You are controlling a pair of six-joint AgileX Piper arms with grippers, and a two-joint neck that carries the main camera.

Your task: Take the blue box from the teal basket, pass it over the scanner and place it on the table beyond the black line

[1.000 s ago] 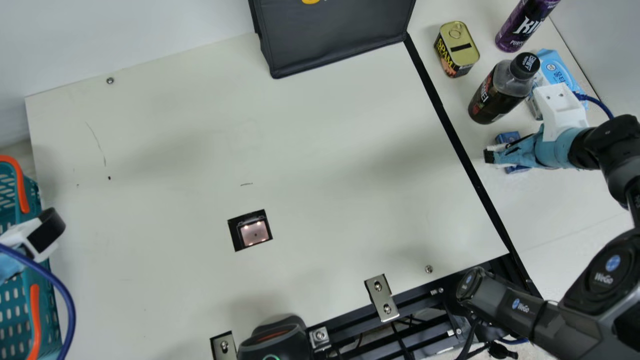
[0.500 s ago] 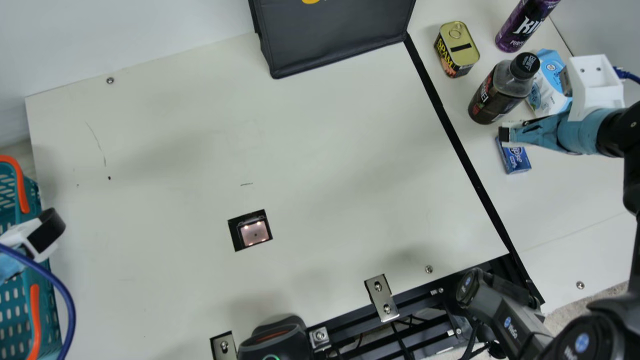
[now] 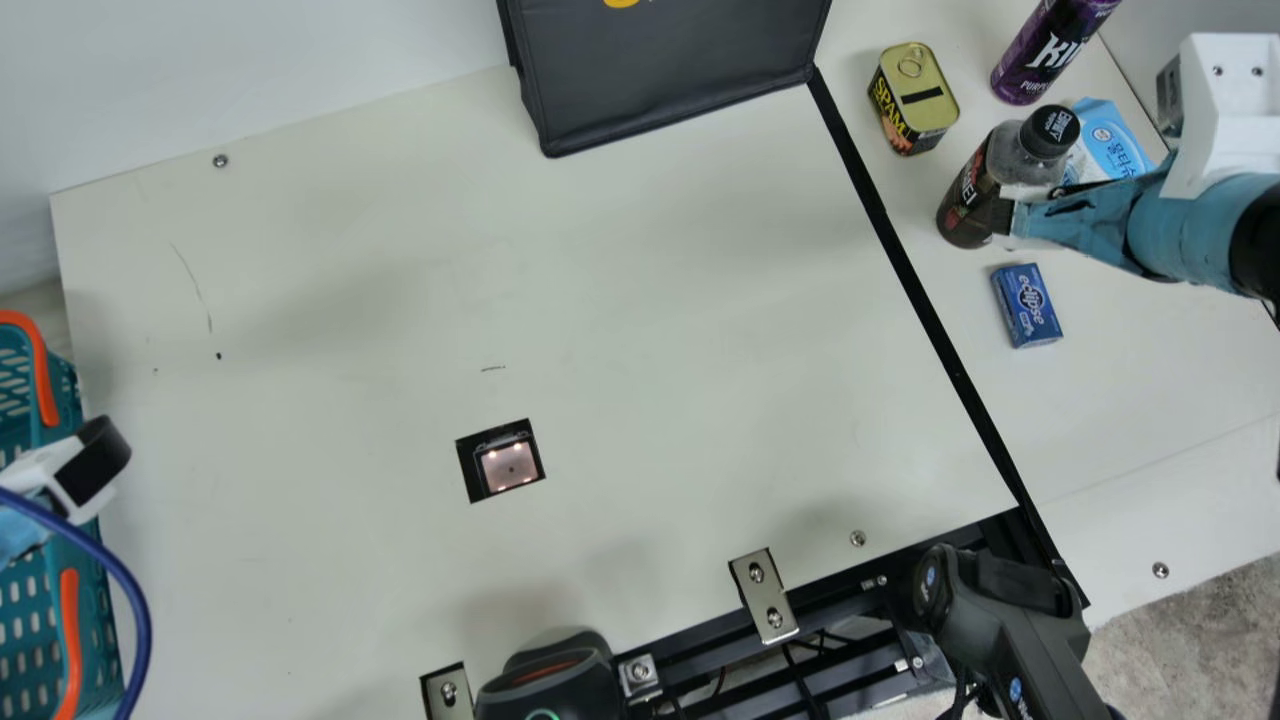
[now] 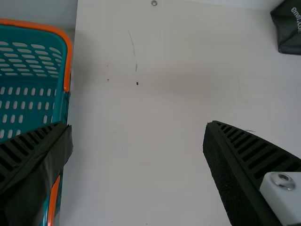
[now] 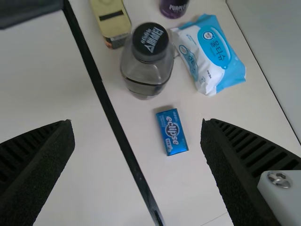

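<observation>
The blue box (image 3: 1027, 305) lies flat on the table right of the black line (image 3: 940, 335). My right gripper (image 3: 1008, 218) hangs above the table, between that box and the dark bottle in the main view. In the right wrist view my right gripper (image 5: 137, 132) is wide open, and the blue box (image 5: 172, 132) lies below, untouched. My left arm's wrist part (image 3: 75, 470) is over the teal basket's edge (image 3: 62, 390). The left wrist view has my left gripper (image 4: 137, 132) open and holding nothing, beside the teal basket (image 4: 60, 101). The scanner window (image 3: 510, 467) is set into the table.
Beyond the line stand a dark bottle (image 3: 985, 190), a yellow-topped can (image 3: 913, 97) and a purple can (image 3: 1045, 50), with a blue-white pack (image 3: 1110, 140) near them. A black bag (image 3: 670, 70) is at the back. A scanner device (image 3: 550, 680) sits at the near edge.
My right gripper has left the blue box, rising and moving toward the back right, so the box is uncovered. The blue box stays in place, and my left arm has kept still.
</observation>
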